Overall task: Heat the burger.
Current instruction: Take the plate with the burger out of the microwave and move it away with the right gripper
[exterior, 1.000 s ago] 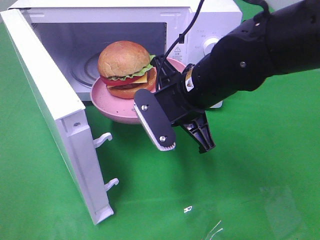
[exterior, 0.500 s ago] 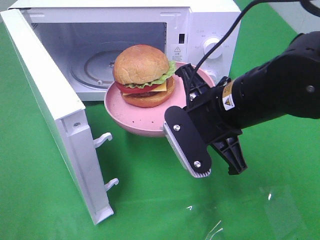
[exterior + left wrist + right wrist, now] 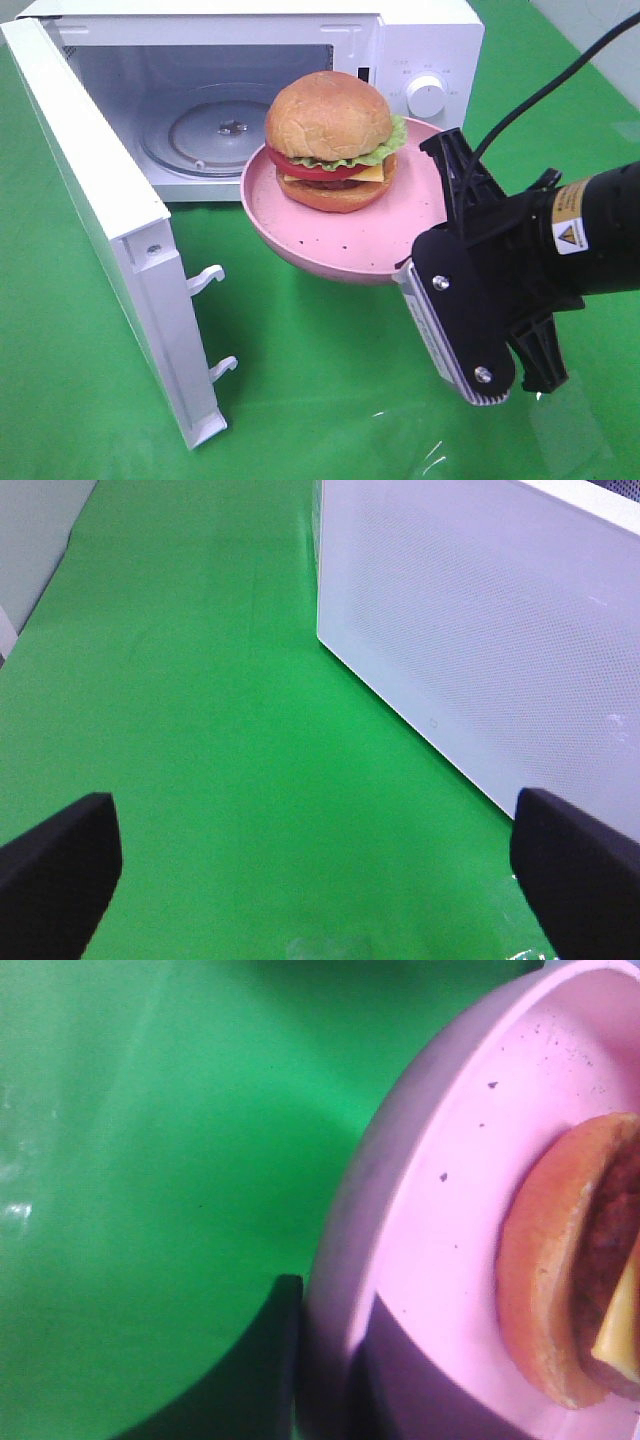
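The burger [image 3: 330, 140], tan bun over lettuce, tomato, cheese and patty, sits on a speckled pink plate [image 3: 330, 250]. The plate hangs in the air in front of the open microwave [image 3: 420, 40], right of its cavity. My right gripper [image 3: 445, 195] is shut on the plate's right rim. Close up, the right wrist view shows the plate [image 3: 440, 1210], the burger's lower bun [image 3: 545, 1290] and my right gripper [image 3: 330, 1385] at the rim. My left gripper [image 3: 320, 880] stands open over green cloth, with nothing between its fingers [image 3: 55, 870].
The microwave door [image 3: 100, 200] swings out to the left, latch hooks pointing to the right. A glass turntable [image 3: 215, 130] lies bare in the cavity. A green cloth [image 3: 300, 400] covers the table. The door's outer face [image 3: 500, 630] is near my left gripper.
My right gripper has carried the plate and burger to the right and toward the front, away from the microwave's opening. The left gripper has stayed open.
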`<state>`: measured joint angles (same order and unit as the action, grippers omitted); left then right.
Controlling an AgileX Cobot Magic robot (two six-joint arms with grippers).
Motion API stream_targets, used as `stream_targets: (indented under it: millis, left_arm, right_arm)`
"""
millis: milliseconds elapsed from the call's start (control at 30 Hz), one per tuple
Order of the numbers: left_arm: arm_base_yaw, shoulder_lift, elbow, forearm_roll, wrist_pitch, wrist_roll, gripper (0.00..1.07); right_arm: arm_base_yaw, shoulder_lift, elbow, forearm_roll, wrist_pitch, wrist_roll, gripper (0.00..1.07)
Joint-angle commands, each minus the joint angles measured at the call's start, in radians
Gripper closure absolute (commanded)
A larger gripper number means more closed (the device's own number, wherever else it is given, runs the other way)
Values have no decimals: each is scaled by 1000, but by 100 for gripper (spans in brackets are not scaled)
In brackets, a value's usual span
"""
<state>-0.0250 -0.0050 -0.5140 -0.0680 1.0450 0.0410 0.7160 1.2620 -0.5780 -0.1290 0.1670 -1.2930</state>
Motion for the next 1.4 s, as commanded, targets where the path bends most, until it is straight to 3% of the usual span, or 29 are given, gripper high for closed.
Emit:
stream_targets:
  millis: [33, 467, 833, 1000, 1067, 1133, 1400]
  left_arm:
    - [4, -6, 3, -7, -10, -2, 8]
    - [4, -6, 3, -7, -10, -2, 8]
    - [4, -6, 3, -7, -10, -2, 8]
    - [4, -6, 3, -7, -10, -2, 8]
    - [4, -6, 3, -7, -10, -2, 8]
    - [4, -6, 3, -7, -10, -2, 8]
    - [4, -6, 3, -7, -10, -2, 8]
  right_arm:
    - [5, -36, 3, -4, -38, 7, 107]
    - [5, -260, 111, -43, 129, 104, 107]
    - [5, -464, 169, -284, 370, 444, 107]
    - [5, -477, 169, -372, 440, 564, 107]
    - [5, -477, 169, -501, 507, 759, 107]
    - [5, -477, 169, -554, 531, 854, 107]
    - [5, -477, 169, -632, 588, 1064, 107]
